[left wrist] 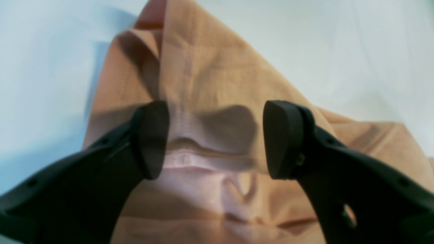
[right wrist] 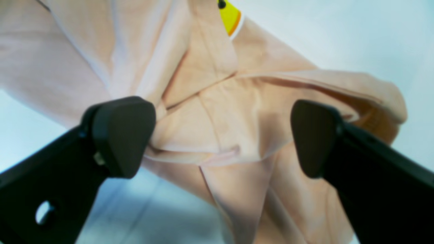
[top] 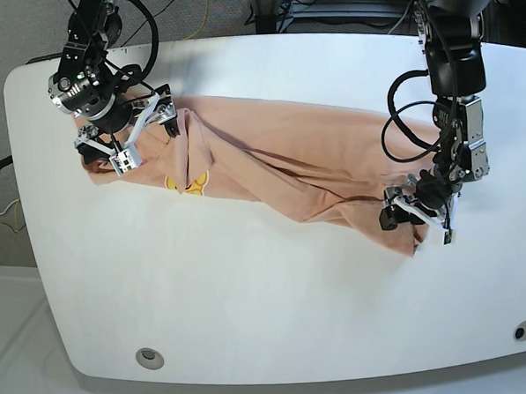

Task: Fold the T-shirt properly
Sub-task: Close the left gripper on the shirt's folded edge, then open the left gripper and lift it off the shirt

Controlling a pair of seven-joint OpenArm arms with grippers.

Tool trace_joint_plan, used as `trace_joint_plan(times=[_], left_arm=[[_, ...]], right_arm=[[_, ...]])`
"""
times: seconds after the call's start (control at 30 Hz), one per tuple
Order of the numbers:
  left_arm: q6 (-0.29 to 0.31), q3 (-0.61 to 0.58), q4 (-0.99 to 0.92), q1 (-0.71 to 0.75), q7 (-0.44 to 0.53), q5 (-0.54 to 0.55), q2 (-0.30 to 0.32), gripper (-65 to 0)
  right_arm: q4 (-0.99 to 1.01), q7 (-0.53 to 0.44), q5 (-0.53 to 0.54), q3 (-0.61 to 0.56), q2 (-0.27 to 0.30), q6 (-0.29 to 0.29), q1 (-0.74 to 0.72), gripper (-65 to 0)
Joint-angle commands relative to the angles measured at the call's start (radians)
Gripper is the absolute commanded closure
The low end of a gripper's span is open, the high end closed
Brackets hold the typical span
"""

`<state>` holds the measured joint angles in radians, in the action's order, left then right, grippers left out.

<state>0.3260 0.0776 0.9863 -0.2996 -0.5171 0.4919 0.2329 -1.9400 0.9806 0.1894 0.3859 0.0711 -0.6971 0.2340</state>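
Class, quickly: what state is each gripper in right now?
Left gripper: open, over the T-shirt, holding nothing.
Right gripper: open, holding nothing.

The crumpled peach cotton T-shirt (right wrist: 217, 112) shows only part of its small yellow print (right wrist: 229, 15), cut off by the right wrist view's top edge; both close views are blurred.

room: bare white table (top: 277, 293) all along the near side and far edge, easy passage | obstacle: rumpled T-shirt (top: 279, 165) strung across the middle between the 2 arms | cables (top: 405, 123) loop beside the left arm | left gripper (top: 416, 215) and right gripper (top: 127, 133) sit over the shirt's 2 ends
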Motion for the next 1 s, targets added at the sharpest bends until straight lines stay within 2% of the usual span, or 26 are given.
trace_joint_plan(times=[0.0,0.13,0.47,0.57,0.6,0.7,0.77,0.97], left_arm=[[-0.021,-0.005,0.010,-0.020,0.022,0.008,0.007,-40.1],[-0.040,-0.006,0.010,-0.022,0.022,0.008,0.007,-40.1],[-0.040,-0.008,0.010,-0.023,0.021,0.008,0.007,-38.7],[-0.040,-0.008,0.010,-0.023,0.021,0.008,0.007,-29.2],[-0.040,-0.008,0.010,-0.023,0.021,0.008,0.007,-22.1],[-0.040,-0.008,0.010,-0.023,0.021,0.008,0.007,-10.2],[-0.040,-0.008,0.010,-0.023,0.021,0.008,0.007,-6.9],[-0.040,-0.008,0.010,-0.023,0.021,0.008,0.007,-6.1]], right_arm=[[-0.017,-0.016,0.014,0.003,0.008,-0.001,-0.006,-65.0],[-0.017,-0.016,0.014,0.003,0.008,-0.001,-0.006,-65.0],[-0.017,-0.016,0.014,0.003,0.008,-0.001,-0.009,-65.0],[-0.017,-0.016,0.017,0.003,0.008,-0.001,-0.009,-65.0],[-0.017,-0.016,0.017,0.003,0.008,-0.001,-0.009,-65.0],[-0.017,-0.016,0.017,0.003,0.008,-0.001,-0.008,-65.0],[-0.017,-0.016,0.017,0.003,0.008,-0.001,-0.006,-65.0],[-0.017,-0.016,0.017,0.003,0.008,-0.001,-0.005,-65.0]])
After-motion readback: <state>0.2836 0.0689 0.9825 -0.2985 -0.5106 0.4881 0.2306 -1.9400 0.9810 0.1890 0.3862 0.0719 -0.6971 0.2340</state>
